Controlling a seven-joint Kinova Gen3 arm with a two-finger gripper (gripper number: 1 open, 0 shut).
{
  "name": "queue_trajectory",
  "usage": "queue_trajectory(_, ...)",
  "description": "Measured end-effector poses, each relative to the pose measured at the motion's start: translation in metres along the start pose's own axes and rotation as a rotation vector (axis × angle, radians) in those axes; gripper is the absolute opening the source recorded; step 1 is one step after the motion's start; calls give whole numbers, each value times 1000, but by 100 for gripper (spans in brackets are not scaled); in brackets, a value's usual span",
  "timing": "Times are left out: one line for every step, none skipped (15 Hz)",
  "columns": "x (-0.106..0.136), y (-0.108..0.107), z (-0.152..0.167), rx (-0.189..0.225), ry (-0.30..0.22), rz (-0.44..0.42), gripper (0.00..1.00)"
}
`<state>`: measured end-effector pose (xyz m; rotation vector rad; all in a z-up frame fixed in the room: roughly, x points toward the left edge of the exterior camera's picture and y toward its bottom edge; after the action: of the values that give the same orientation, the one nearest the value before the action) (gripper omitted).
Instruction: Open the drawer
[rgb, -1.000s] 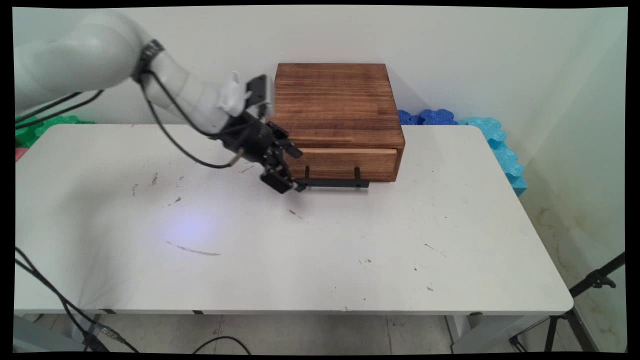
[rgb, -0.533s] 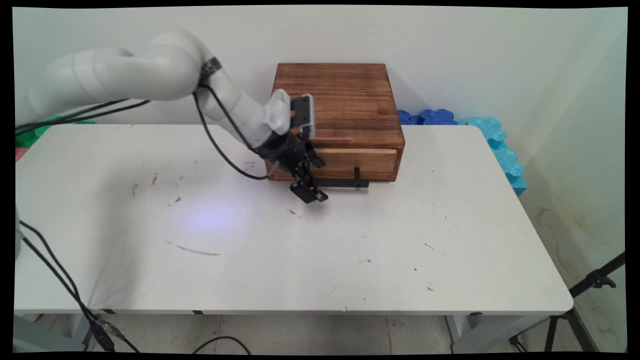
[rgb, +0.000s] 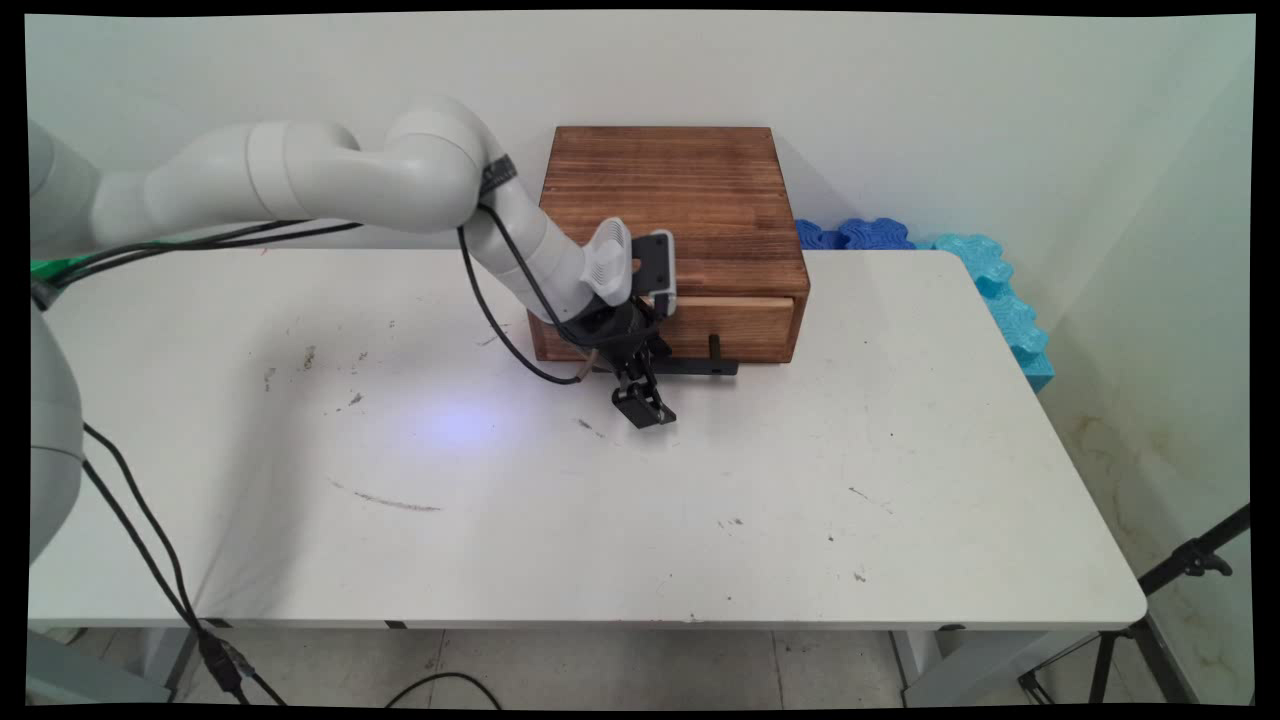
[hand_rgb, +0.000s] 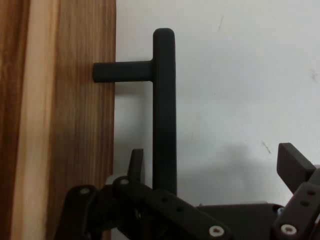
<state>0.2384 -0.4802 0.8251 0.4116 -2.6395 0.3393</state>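
Rightward along the wooden box went the gripper; its fingers now gape apart, straddling the drawer's black handle. Next comes clenching on it, likely.

Pale wall, white table, tiled floor, tripod

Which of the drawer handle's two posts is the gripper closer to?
The left post as the main view shows it, hidden behind the gripper. The right post stands uncovered, farther along the handle bar of the wooden drawer box.
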Motion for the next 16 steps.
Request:
queue_trajectory(1, 0, 3, 0, -4, 2, 100)
queue_trajectory(2, 0, 7, -1, -10, 5, 100)
queue_trajectory(3, 1, 9, -1, -14, 7, 100)
queue_trajectory(4, 1, 13, -2, -20, 11, 100)
queue_trajectory(5, 2, 16, -2, -24, 13, 100)
queue_trajectory(6, 2, 19, -3, -29, 16, 100)
queue_trajectory(7, 3, 21, -4, -33, 17, 100)
queue_trajectory(7, 3, 23, -4, -37, 18, 100)
queue_trajectory(8, 4, 25, -4, -40, 20, 100)
queue_trajectory(9, 5, 27, -4, -43, 20, 100)
queue_trajectory(10, 5, 28, -4, -45, 19, 100)
queue_trajectory(11, 6, 30, -4, -48, 18, 100)
queue_trajectory(12, 7, 31, -4, -50, 16, 100)
queue_trajectory(13, 8, 31, -4, -52, 14, 100)
queue_trajectory(14, 10, 32, -4, -55, 10, 100)
queue_trajectory(15, 12, 32, -5, -57, 6, 100)
